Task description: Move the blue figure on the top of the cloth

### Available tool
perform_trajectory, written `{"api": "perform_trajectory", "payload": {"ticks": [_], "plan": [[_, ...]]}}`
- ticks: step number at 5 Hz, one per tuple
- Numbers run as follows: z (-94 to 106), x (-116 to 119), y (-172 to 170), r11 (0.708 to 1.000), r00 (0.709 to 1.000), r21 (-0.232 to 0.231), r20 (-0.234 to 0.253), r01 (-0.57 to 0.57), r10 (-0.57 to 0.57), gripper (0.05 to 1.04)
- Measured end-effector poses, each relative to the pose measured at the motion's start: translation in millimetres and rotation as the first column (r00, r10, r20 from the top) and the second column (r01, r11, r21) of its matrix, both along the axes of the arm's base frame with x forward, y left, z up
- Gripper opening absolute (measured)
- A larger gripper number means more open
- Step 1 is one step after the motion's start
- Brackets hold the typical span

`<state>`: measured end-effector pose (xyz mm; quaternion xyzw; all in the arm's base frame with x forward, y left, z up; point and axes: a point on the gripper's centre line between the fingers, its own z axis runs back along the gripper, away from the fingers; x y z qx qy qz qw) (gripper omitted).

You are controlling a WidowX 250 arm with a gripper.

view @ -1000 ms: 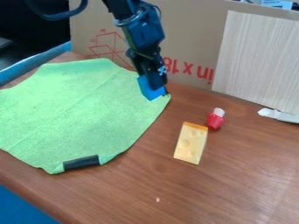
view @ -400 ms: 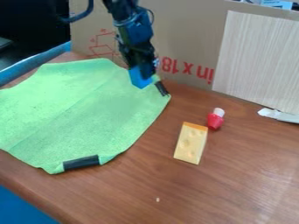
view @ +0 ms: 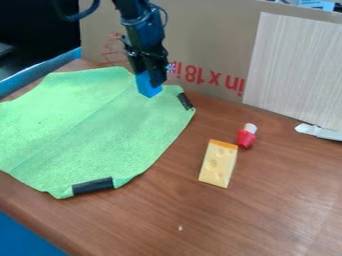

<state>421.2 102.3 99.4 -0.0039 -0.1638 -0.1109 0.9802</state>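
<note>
Okay, so we've got the blue figure point(view: 147, 89) pinched in the gripper point(view: 153, 81), over the far part of the green cloth point(view: 93, 125), near its back-right edge. We can't tell from this angle whether the figure's bottom touches the fabric or hangs just above it, and that's our main worry. If it's touching and we go sideways, we'd probably drag the cloth and bunch it up; if it's hanging and we let go too soon, it could drop and tip over. The fabric also has soft creases, so a figure set down across one might lean. Another risk we'd watch is a sticky release, where backing off at a slant knocks the thing over. Straight up seems safer to us. As for edges, the cardboard point(view: 210, 55) stands right behind, so we wouldn't swing the arm farther back. There's a black strip point(view: 185, 101) at the cloth's right corner, just beside the work, and another point(view: 93, 186) on the near edge; we'd rather not land on either. Best room for us looks like toward the camera and a bit left, where the cloth spreads out wide over the counter point(view: 267, 205). The cheese wedge point(view: 218, 164) and the little red toy with a white top point(view: 246, 137) sit off the cloth to the image's right, well apart from the figure, so neither should bother us.
</note>
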Motion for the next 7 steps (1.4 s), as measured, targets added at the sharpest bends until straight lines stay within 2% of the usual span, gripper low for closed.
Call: {"api": "perform_trajectory", "payload": {"ticks": [2, 3, 4, 5, 6, 7], "plan": [[-1.7, -0.7, 4.4, 1.0, 1.0, 0.031, -0.002, 0.003, -0.003, 0.571], [-10.7, -6.7, 2.5, 1.0, 1.0, 0.016, -0.022, 0.017, -0.017, 0.571], [-11.6, -8.1, 4.7, 0.999, 0.999, 0.022, -0.026, 0.025, -0.024, 0.571], [-24.3, -10.7, 5.3, 0.999, 0.998, 0.024, -0.052, 0.03, -0.029, 0.669], [-28.3, -12.1, 6.3, 1.0, 0.999, 0.027, -0.052, 0.006, -0.004, 0.926], [-28.4, -15.5, 6.1, 1.0, 0.997, 0.017, -0.075, -0.009, 0.01, 1.005]]}}
